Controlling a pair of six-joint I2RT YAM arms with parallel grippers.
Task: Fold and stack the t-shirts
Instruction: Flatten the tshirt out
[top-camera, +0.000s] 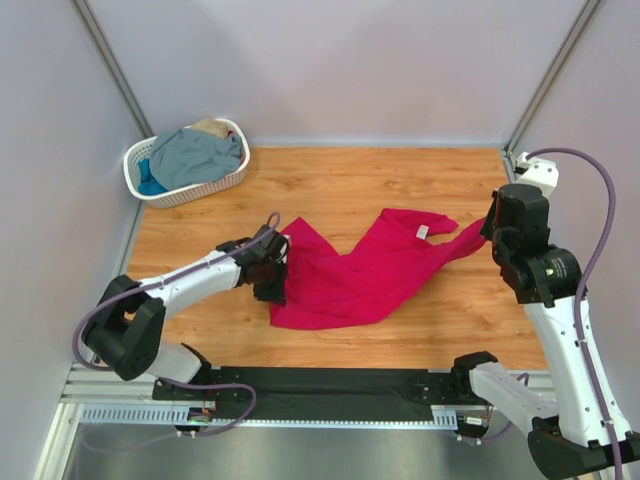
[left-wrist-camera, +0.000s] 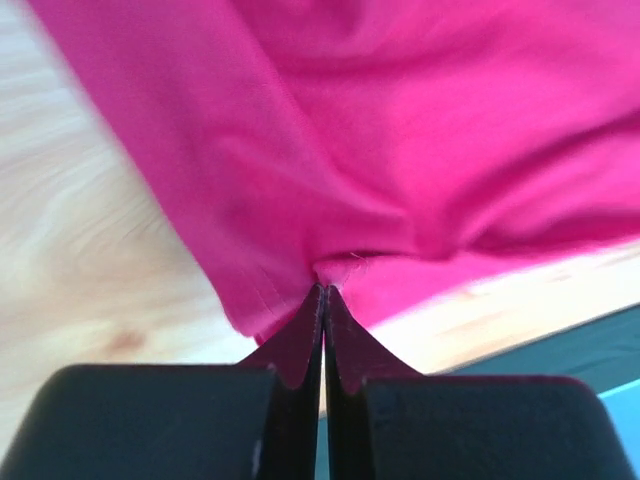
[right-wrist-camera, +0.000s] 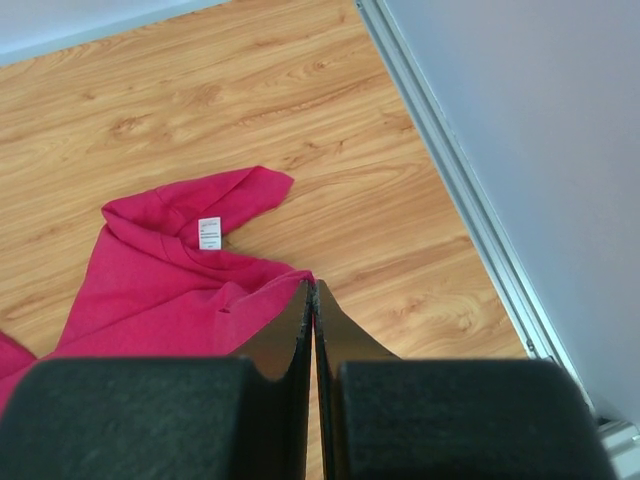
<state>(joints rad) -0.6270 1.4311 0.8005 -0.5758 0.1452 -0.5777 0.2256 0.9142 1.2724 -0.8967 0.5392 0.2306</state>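
Observation:
The crimson-pink t-shirt (top-camera: 370, 270) lies crumpled on the wooden table, stretched between my two grippers, with its white label (top-camera: 423, 232) facing up. My left gripper (top-camera: 272, 268) is shut on the shirt's left edge; in the left wrist view the closed fingertips (left-wrist-camera: 323, 288) pinch a fold of the cloth (left-wrist-camera: 400, 130). My right gripper (top-camera: 489, 229) is shut on the shirt's right tip; in the right wrist view (right-wrist-camera: 313, 284) the cloth corner (right-wrist-camera: 170, 290) ends at the tips. The grey-blue t-shirt (top-camera: 200, 155), bright blue t-shirt (top-camera: 150, 185) and tan t-shirt (top-camera: 210, 127) lie heaped in the basket.
The white lattice basket (top-camera: 200, 190) stands at the far left corner. Grey walls with metal frame rails (right-wrist-camera: 470, 210) close in the table on three sides. A black mounting strip (top-camera: 330, 380) runs along the near edge between the arm bases.

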